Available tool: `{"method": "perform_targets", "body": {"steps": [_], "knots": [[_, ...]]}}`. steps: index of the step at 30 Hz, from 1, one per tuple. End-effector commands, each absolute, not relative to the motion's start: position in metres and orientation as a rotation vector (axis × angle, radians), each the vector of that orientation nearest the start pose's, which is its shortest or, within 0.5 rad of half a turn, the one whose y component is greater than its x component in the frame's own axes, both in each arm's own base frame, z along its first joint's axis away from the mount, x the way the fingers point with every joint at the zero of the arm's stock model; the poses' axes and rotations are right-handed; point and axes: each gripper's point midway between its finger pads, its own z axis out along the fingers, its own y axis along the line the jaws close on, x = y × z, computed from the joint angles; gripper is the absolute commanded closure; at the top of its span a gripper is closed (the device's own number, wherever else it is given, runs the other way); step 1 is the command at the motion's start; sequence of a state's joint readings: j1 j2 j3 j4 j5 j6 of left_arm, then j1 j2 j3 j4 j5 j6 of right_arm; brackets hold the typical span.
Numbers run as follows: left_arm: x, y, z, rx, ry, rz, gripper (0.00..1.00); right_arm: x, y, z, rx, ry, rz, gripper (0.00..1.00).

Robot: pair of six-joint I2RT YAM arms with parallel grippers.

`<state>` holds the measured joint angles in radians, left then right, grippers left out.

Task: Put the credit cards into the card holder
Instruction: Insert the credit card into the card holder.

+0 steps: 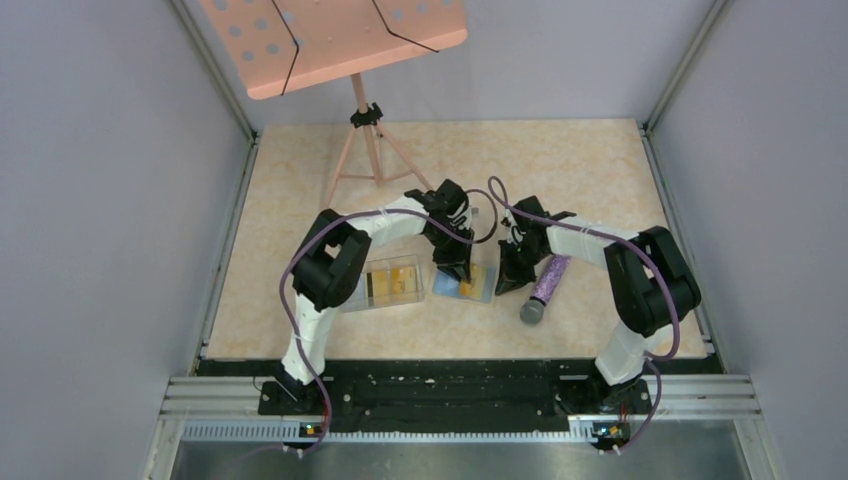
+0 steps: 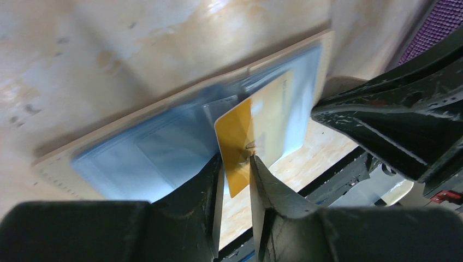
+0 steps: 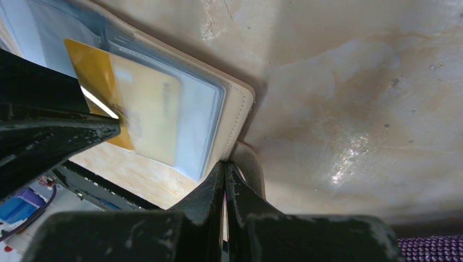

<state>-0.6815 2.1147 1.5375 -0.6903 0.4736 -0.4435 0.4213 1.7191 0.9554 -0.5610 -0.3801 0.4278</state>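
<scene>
The card holder (image 1: 486,291) lies open on the table, light blue side up, tan rim showing in the left wrist view (image 2: 60,164) and the right wrist view (image 3: 238,109). My left gripper (image 2: 236,161) is part open around a gold credit card (image 2: 236,143), whose far half sits under a clear sleeve of the holder. The card also shows in the right wrist view (image 3: 94,72). My right gripper (image 3: 225,165) is shut, its tips against the holder's edge beside the snap tab (image 3: 250,164). In the top view the left gripper (image 1: 456,268) and right gripper (image 1: 513,280) flank the holder.
A clear plastic box (image 1: 390,283) with more gold cards stands left of the holder. A purple microphone (image 1: 548,285) lies right of the right gripper. A pink music stand (image 1: 340,40) on a tripod stands at the back.
</scene>
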Motion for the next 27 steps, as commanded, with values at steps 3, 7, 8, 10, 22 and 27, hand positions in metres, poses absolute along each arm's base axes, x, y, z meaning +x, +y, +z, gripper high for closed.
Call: {"method": "perform_targets", "body": {"steps": [3,7,8,10,22,27], "knots": [[0.266,-0.374,0.045,0.547,2.936,-0.981,0.74,0.246,0.202,0.016,-0.092,2.971,0.704,1.00],[0.261,-0.387,0.050,0.575,2.928,-1.027,0.75,0.247,0.202,0.018,-0.093,2.964,0.708,1.00],[0.261,-0.390,0.052,0.579,2.924,-1.039,0.75,0.247,0.202,0.019,-0.093,2.962,0.709,1.00],[0.258,-0.393,0.054,0.599,2.922,-1.048,0.70,0.248,0.202,0.020,-0.094,2.960,0.706,1.00],[0.273,-0.351,0.072,0.620,2.885,-0.698,0.46,0.254,0.204,0.036,-0.122,2.916,0.715,1.00],[0.282,-0.347,0.097,0.541,2.811,-0.821,0.44,0.259,0.208,0.049,-0.163,2.885,0.718,1.00]]}}
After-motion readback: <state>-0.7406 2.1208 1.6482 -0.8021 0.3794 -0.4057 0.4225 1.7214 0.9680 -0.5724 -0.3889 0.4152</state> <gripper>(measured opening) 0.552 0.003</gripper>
